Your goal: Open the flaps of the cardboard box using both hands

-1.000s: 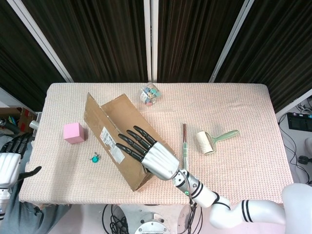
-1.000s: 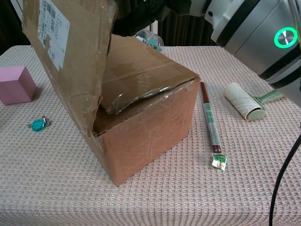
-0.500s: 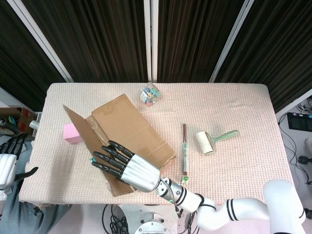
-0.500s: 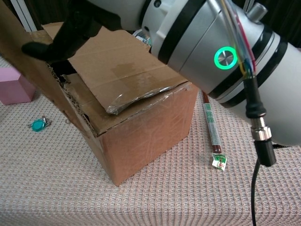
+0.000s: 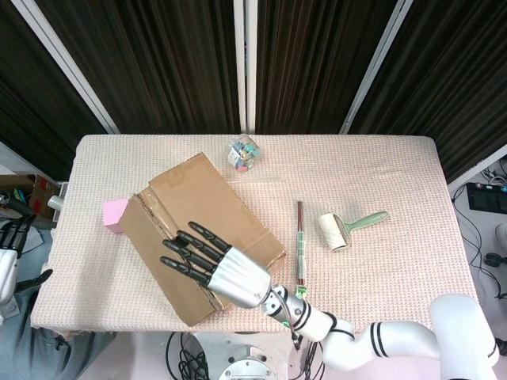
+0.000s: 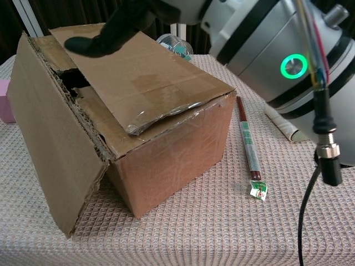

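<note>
The cardboard box [image 5: 207, 214] lies at an angle on the left half of the table. One long flap [image 6: 55, 149] is folded outward and hangs down the box's left side. The other long flap [image 6: 150, 77] still lies flat on top, taped at the near end. My right hand [image 5: 212, 265] hovers over the hanging flap and the box's near corner with its fingers spread and nothing held; in the chest view its dark fingers [image 6: 119, 27] show above the box top. At the frame's left edge, off the table, my left hand [image 5: 8, 255] is empty with fingers apart.
A pink cube [image 5: 113, 214] stands left of the box, half hidden by the flap. A small jar [image 5: 245, 153] of coloured bits sits behind the box. To its right lie a long brown stick [image 5: 299, 241] and a lint roller [image 5: 341, 229].
The long flap swung from upright outward and down to hang beside the box, covering the teal trinket. My right hand followed it left, then drew back slightly. My left hand slid further off-frame.
</note>
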